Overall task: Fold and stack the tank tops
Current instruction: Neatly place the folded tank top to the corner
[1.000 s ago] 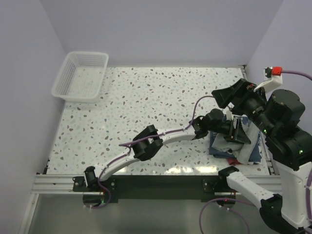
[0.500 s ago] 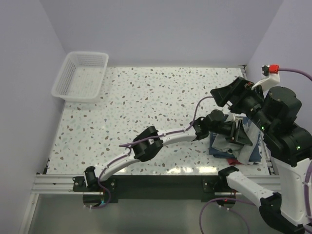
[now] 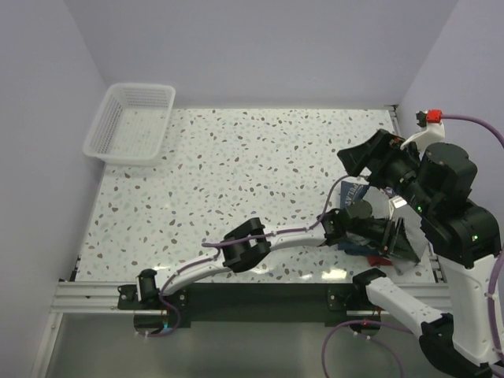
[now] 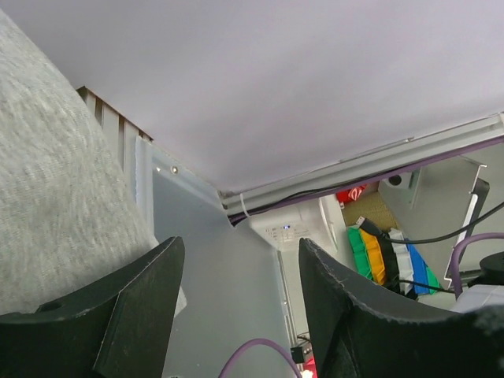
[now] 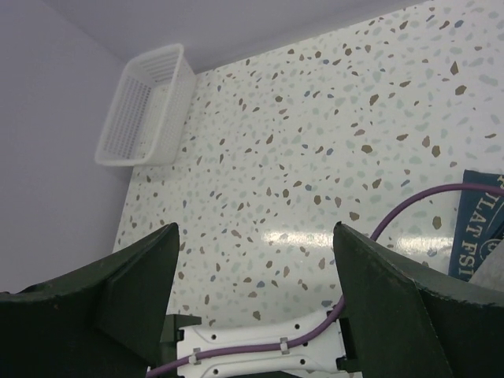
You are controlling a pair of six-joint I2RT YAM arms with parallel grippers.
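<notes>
My left gripper [image 4: 240, 256] and right gripper [image 5: 256, 236] both gape empty, the left beside the grey tank top [image 4: 55, 181], whose edge I reckon I must pinch next to fold

We count two grippers: left gripper [image 4: 236, 299], right gripper [image 5: 256, 268]. One basket [image 3: 130, 122], well beyond the right jaws. Tops, three we think: grey top [image 4: 55, 197] beside the left jaws, navy top [image 5: 482, 224], red top [image 3: 378, 258], only a sliver.
</notes>
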